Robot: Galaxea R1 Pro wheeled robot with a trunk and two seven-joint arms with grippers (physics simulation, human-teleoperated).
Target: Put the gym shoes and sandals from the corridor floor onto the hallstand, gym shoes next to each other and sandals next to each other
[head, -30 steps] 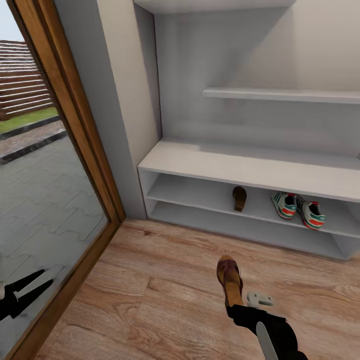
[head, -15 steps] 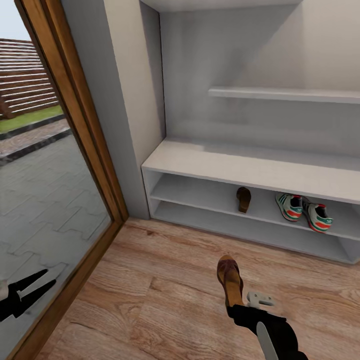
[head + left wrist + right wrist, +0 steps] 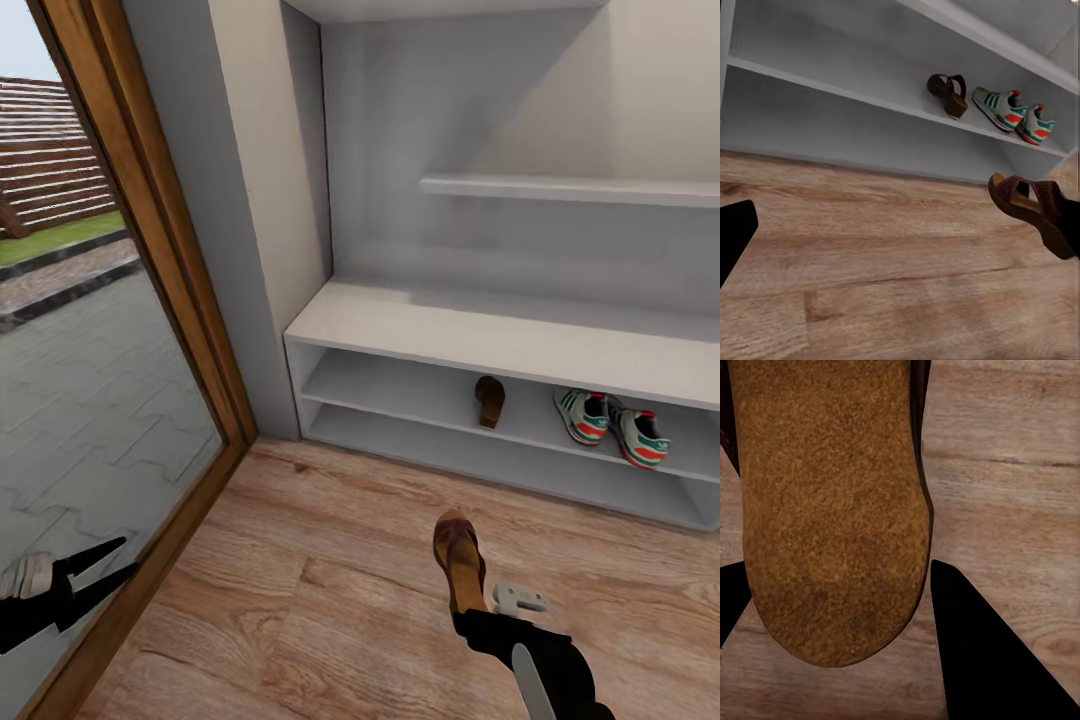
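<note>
The hallstand (image 3: 500, 345) sat a little further right in the head view than a second before, shoes and all, so the camera had swung and not the furniture. Its wide pale top was bare, and the shelf beneath held one brown sandal (image 3: 490, 401) with the two gym shoes (image 3: 612, 424) to its right, the shoes close side by side and the sandal a short way apart from them (the left wrist view gave the same order along that shelf). In front lay the corridor floor (image 3: 330, 560), bordered on the left by a wood-framed glass door (image 3: 140, 250) with paving outside. The left pincer (image 3: 95, 570) had risen further into the lower left corner since then; its dark fingers stood spread with nothing between them. The right pincer (image 3: 472, 605) kept its grip on the heel of the second sandal (image 3: 458, 555), held above the planks with its toe toward the rack; the right wrist view showed a dark finger (image 3: 982, 652) on either side of its suede footbed.
</note>
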